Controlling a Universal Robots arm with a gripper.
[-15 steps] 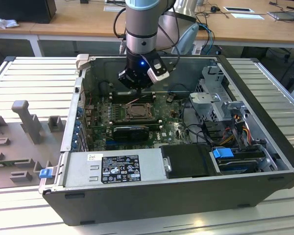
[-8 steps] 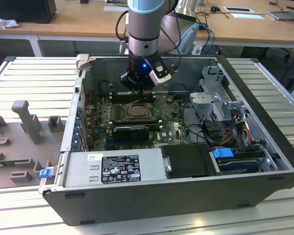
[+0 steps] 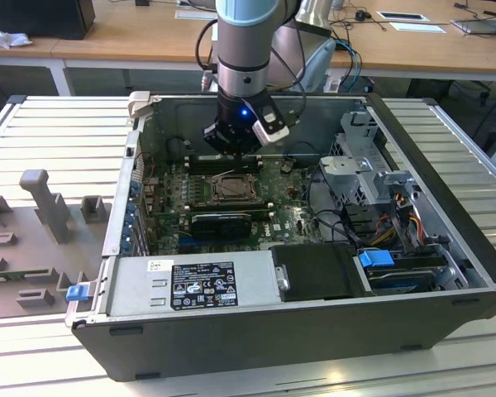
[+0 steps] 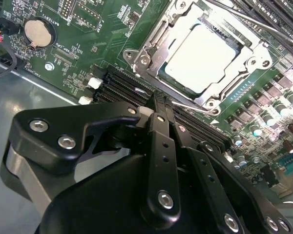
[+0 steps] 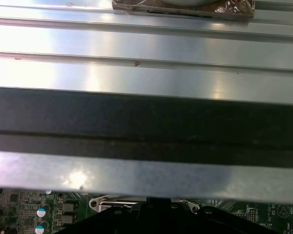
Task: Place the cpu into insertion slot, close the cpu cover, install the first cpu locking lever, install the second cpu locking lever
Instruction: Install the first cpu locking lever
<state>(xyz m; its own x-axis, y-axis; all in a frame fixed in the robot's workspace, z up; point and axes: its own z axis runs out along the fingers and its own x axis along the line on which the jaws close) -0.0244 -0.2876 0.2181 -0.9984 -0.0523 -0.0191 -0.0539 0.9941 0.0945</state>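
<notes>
CPU [image 4: 201,58]: pale square chip, seated in the insertion slot [image 4: 151,61], upper right of the second wrist view; placement appears done. CPU cover [image 4: 212,100]: grey frame seemingly lying down around the chip. Locking levers: one thin rod crosses the upper right corner; whether either is latched cannot be judged. Tool [image 4: 158,105]: fingers together, empty, tips just short of the socket's near edge. Exterior view: tool [image 3: 234,149] hides part of the memory slots behind the socket.
</notes>
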